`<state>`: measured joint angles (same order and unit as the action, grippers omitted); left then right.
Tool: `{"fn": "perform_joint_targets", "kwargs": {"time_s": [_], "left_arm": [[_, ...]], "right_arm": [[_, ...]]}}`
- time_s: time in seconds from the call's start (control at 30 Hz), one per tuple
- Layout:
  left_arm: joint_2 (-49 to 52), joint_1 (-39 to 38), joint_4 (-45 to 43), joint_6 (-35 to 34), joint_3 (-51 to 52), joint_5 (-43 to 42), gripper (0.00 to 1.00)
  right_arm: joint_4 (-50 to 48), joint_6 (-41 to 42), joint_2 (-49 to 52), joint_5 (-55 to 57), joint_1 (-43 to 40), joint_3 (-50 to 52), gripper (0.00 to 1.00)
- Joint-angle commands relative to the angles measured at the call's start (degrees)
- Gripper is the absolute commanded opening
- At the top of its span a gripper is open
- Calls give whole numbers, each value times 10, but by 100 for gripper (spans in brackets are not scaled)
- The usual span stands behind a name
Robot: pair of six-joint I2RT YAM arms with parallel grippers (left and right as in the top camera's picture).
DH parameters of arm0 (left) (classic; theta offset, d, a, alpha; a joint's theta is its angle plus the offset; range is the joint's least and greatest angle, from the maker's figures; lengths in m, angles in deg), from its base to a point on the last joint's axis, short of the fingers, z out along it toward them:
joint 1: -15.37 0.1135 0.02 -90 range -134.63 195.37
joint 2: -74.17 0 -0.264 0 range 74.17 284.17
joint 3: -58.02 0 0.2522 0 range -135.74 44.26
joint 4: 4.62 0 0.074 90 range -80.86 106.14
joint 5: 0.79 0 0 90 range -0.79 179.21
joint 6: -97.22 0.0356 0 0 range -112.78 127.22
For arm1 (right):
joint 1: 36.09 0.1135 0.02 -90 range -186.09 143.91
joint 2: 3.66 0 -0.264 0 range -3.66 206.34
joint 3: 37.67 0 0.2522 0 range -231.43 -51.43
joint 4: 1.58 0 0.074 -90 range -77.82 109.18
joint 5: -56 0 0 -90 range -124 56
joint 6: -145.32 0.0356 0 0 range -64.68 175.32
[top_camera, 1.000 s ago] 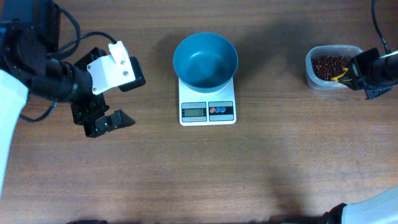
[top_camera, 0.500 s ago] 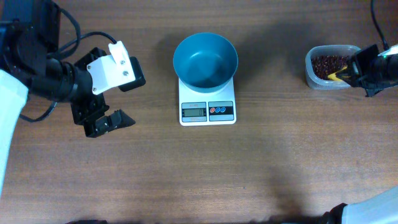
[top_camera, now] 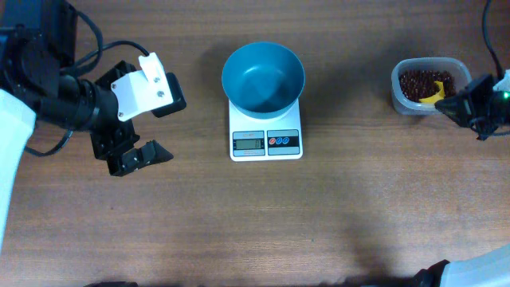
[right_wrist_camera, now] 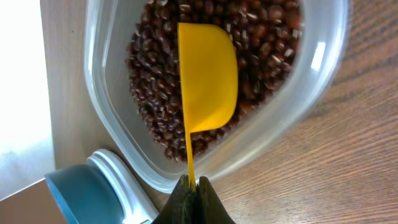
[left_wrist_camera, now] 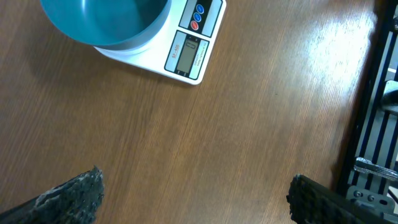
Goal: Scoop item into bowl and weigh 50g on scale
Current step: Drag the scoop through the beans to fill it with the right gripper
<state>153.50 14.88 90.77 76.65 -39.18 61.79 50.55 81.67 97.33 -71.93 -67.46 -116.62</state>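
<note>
Right gripper [right_wrist_camera: 191, 186] clamped on yellow scoop [right_wrist_camera: 208, 74] handle over beans [right_wrist_camera: 155, 62]; left gripper [top_camera: 163, 126] spread wide, empty.

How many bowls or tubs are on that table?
2. A round blue plastic bowl sits on the small white square scale in the middle; a clear plastic tub of reddish-brown beans stands at the far right.

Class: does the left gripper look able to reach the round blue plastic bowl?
Probably yes: only wooden table lies between the open left gripper and the round blue plastic bowl.
</note>
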Motion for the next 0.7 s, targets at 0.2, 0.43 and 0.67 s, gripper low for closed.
{"fn": "perform_joint_targets", "kwargs": {"time_s": [0.2,0.43,0.67], "left_arm": [[-2,4,0,9,4,-2,99],[-2,4,0,9,4,-2,99],[-2,4,0,9,4,-2,99]], "right_arm": [[-3,-47,7,-49,-7,22,4],[-3,-114,7,-120,-68,22,4],[4,-131,7,-144,-80,22,4]]}}
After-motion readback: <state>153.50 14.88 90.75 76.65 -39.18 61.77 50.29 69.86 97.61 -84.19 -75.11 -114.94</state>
